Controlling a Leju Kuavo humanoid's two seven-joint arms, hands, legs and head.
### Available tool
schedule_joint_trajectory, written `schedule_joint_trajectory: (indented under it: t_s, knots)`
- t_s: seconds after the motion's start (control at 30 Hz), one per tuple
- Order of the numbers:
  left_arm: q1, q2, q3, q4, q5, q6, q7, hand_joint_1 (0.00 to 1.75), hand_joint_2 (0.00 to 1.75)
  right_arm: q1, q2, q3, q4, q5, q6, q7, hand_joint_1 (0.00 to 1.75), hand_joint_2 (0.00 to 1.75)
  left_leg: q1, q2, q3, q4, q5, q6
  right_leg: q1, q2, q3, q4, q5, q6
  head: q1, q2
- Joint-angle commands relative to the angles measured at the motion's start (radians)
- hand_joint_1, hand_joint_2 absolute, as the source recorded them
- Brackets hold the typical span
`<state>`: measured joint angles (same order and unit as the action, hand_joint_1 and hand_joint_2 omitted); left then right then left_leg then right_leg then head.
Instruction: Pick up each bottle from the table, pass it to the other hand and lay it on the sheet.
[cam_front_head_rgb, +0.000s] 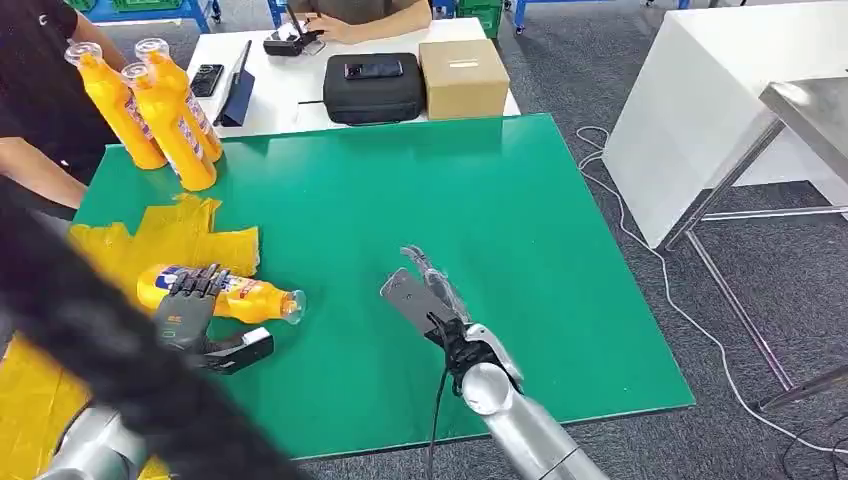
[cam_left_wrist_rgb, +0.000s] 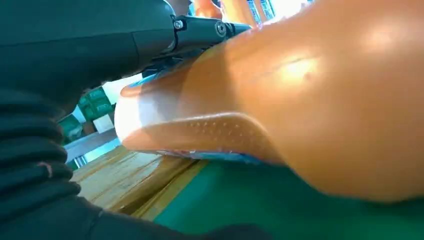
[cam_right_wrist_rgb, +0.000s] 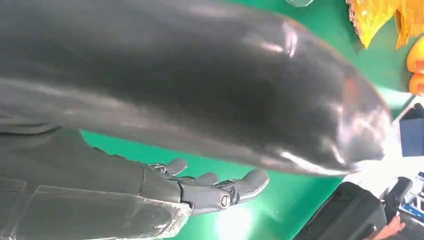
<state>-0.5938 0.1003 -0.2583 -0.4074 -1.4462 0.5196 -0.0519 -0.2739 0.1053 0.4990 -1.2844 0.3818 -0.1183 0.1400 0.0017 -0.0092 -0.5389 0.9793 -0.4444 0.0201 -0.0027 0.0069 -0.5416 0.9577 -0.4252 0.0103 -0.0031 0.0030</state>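
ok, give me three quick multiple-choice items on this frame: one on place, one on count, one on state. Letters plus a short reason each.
1. Where does the bottle under the left hand lie?
A. on the cardboard box
B. on the green mat, at the yellow sheet's edge
C. on the floor

2. How many orange bottles stand at the mat's far left corner?
A. one
B. five
C. three

3. What is the right hand doing?
A. open, holding nothing
B. holding a bottle
C. pressing the black case

Answers: 1 B, the bottle lies on its side on the green mat by the yellow sheet. 2 C, three standing bottles are grouped there. 3 A, its fingers are spread over bare mat.
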Motion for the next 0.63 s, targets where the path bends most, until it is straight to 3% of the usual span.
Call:
schedule_joint_trajectory:
  t_s: [0.03, 0.17, 0.27, 0.3, 0.4, 0.43, 0.47, 0.5, 0.53, 0.63]
  knots:
    - [0.036, 0.017, -0.012, 0.103, 0.029, -0.045, -0.004, 0.0, 0.0, -0.04, -0.008, 0.03, 0.038, 0.008, 0.014, 0.018, 0.0, 0.0, -0.001, 0.004, 0.003, -0.002, 0.0, -0.001, -0.001, 0.003, 0.002, -0.001, 0.0, 0.0, 0.0, 0.0]
    - [0.045, 0.008, 0.056, 0.079, 0.121, -0.03, -0.046, 0.0, 0.0, -0.036, 0.0, 0.016, 0.028, 0.015, 0.014, 0.021, 0.0, 0.0, 0.0, 0.005, 0.002, -0.002, 0.0, -0.001, 0.0, 0.004, 0.001, -0.001, 0.002, 0.0, 0.0, 0.0]
    - [0.06, -0.013, 0.142, 0.026, 0.266, -0.03, -0.15, 0.0, 0.0, -0.015, -0.001, -0.007, -0.006, 0.021, -0.007, -0.001, 0.0, 0.0, -0.001, 0.003, 0.003, -0.002, 0.0, -0.001, -0.001, 0.003, 0.002, -0.001, 0.001, 0.0, 0.0, 0.0]
    - [0.077, -0.043, 0.227, -0.05, 0.462, -0.074, -0.297, 0.0, 0.0, 0.004, 0.004, -0.033, -0.03, 0.016, -0.039, -0.062, 0.0, 0.0, 0.0, 0.004, 0.002, -0.002, 0.001, -0.001, 0.0, 0.003, 0.001, -0.002, 0.002, 0.0, 0.0, 0.0]
    - [0.147, -0.079, 0.255, -0.336, 0.821, -0.274, -0.424, 0.0, 0.0, 0.026, 0.006, -0.074, -0.066, -0.044, -0.063, -0.165, 0.0, 0.0, 0.0, 0.0, 0.003, -0.001, 0.001, -0.001, 0.0, -0.001, 0.002, -0.001, 0.0, 0.0, 0.0, 0.0]
    - [0.177, -0.064, 0.197, -0.437, 0.856, -0.289, -0.346, 0.0, 0.0, 0.026, 0.002, -0.073, -0.071, -0.045, -0.062, -0.165, 0.0, 0.0, 0.0, -0.001, 0.003, -0.001, 0.001, -0.001, 0.0, -0.002, 0.002, 0.0, 0.0, 0.0, 0.0, 0.0]
    - [0.209, -0.06, 0.171, -0.551, 0.982, -0.33, -0.333, 0.0, 0.0, 0.025, 0.003, -0.077, -0.076, -0.058, -0.075, -0.19, 0.0, 0.0, 0.0, -0.001, 0.001, 0.0, 0.001, -0.002, 0.0, -0.002, 0.0, -0.001, 0.0, 0.001, 0.0, 0.0]
    - [0.237, -0.078, 0.196, -0.646, 1.177, -0.369, -0.408, 0.0, 0.0, 0.021, 0.009, -0.081, -0.077, -0.069, -0.117, -0.259, 0.0, 0.0, 0.0, -0.001, 0.002, 0.0, 0.001, -0.001, 0.0, -0.002, 0.001, -0.001, 0.0, 0.001, 0.0, 0.0]
    - [0.253, -0.061, 0.16, -0.705, 1.203, -0.357, -0.363, 0.0, 0.0, 0.016, 0.007, -0.075, -0.075, -0.072, -0.121, -0.26, 0.0, 0.0, 0.0, 0.001, 0.001, 0.0, 0.001, -0.002, 0.0, 0.0, -0.001, -0.001, 0.0, 0.001, 0.0, 0.0]
    - [0.259, -0.047, 0.14, -0.713, 1.221, -0.347, -0.351, 0.0, 0.0, 0.012, 0.008, -0.07, -0.071, -0.075, -0.124, -0.259, 0.0, 0.0, 0.0, 0.0, -0.001, 0.001, 0.001, -0.001, 0.0, 0.0, -0.002, 0.0, 0.0, 0.0, 0.0, 0.0]
